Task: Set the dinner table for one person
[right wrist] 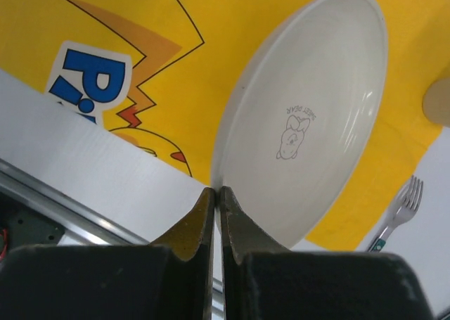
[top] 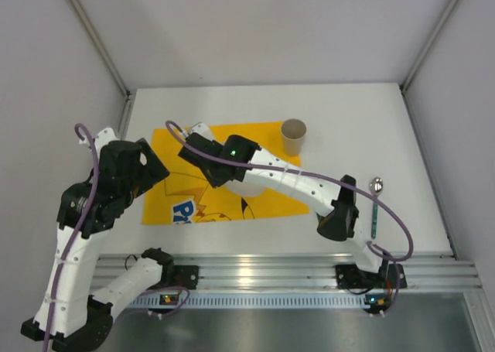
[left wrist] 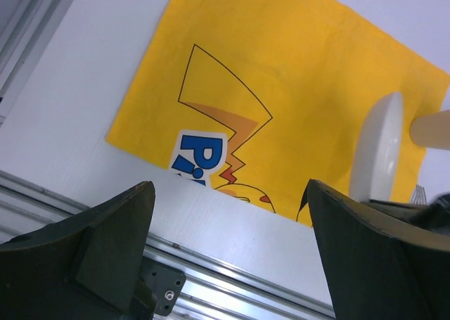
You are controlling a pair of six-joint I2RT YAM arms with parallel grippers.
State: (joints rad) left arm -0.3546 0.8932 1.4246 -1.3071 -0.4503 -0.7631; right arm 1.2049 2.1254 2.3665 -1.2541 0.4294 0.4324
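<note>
Underneath everything: the large flat matte white rectangular dinner table (top: 348, 112) runs from the near aluminium rails (top: 263, 271) to the far wall, and every other thing but the plate lies on it.
Mat: a yellow printed cloth mat (top: 186, 189) with a cartoon outline and blue letters lies flat on the left-centre of the table. Its near edge is close to the rails.
Plate: a round white ceramic plate (right wrist: 309, 123) with a small grey animal drawing in its middle is held up tilted over the right part of the mat by the right gripper. In the top view the right arm hides most of it.
Cup: a beige paper cup (top: 294, 137) stands upright at the mat's far right corner. Whether it rests on the cloth or just beside it cannot be told.
Fork: a silver metal fork with a teal handle (right wrist: 401, 207) lies on the bare table to the right of the mat, apart from the plate. Its head points to the far side and its handle toward the rails.
Right gripper: the right gripper (right wrist: 216, 193) has its dark fingers pressed together, with only a hairline between them. The tips grip the plate's rim.
Left gripper: the left gripper (left wrist: 230, 186) has its fingers spread wide with nothing between them. It hovers high over the left part of the mat, facing it and well apart from the plate.
</note>
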